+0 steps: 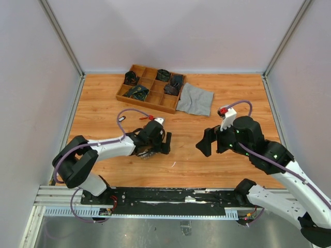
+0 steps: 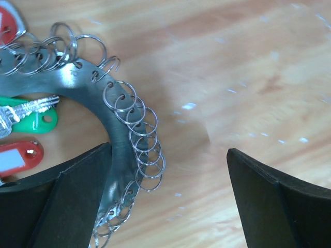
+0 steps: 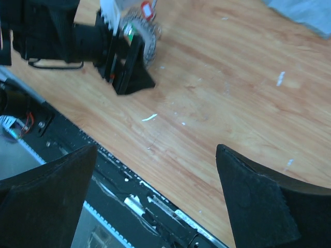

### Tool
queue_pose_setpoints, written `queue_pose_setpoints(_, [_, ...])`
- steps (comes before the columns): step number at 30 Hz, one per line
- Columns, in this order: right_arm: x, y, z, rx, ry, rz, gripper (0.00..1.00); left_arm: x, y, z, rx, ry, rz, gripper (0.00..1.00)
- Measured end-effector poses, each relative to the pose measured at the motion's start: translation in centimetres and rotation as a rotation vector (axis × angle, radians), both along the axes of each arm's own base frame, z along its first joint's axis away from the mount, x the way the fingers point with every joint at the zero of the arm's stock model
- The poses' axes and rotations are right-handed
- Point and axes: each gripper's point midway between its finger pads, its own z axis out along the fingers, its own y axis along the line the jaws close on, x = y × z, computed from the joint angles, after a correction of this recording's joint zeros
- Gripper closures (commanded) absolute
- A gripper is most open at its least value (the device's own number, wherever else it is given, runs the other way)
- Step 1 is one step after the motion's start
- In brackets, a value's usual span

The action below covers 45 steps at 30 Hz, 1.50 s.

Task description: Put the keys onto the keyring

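Left pincer (image 2: 170,204) spread wide over the flat grey metal keyring (image 2: 88,85) edged with wire loops (image 2: 147,155), I could snag a loop on closing and drag it from the silver keys (image 2: 28,107) with green and red tags inside its curve.

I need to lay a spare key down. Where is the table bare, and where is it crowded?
Bare: the table between the left tool and right tool, and the strip right of the grey cloth. Crowded: under the left tool, where the keyring and tagged keys lie, and the partly filled wooden tray.
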Motion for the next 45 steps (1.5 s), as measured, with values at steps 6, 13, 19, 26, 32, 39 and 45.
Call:
queue_pose_setpoints(6, [0.4,-4.0,2.5,0.019,-0.142,-0.162,0.02,-2.7,-8.2,0.5,-0.063,0.035,-0.148,0.00])
queue_pose_setpoints(13, [0.0,-7.0,3.2,0.012,-0.198,-0.268,0.01,-4.4,-16.0,2.7,-0.144,0.023,-0.283,0.00])
queue_pose_setpoints(19, [0.3,-7.9,2.1,-0.038,-0.177,-0.313,0.01,-2.9,-15.5,8.1,-0.182,-0.101,-0.254,0.00])
queue_pose_setpoints(26, [0.9,-7.3,-0.8,-0.111,-0.113,-0.306,0.02,0.1,-9.6,17.1,-0.262,-0.314,-0.133,0.00])
queue_pose_setpoints(32, [1.5,-6.0,-2.5,-0.154,-0.078,-0.257,0.02,2.7,-2.0,16.2,-0.202,-0.350,0.030,0.00])
queue_pose_setpoints(39, [2.3,-3.2,-5.3,-0.206,0.008,-0.163,0.02,4.9,4.6,14.8,-0.182,-0.344,0.179,0.00])
queue_pose_setpoints(45, [2.7,-1.5,-8.7,-0.219,0.122,-0.115,0.02,5.4,6.7,13.0,-0.200,-0.318,0.217,0.00])
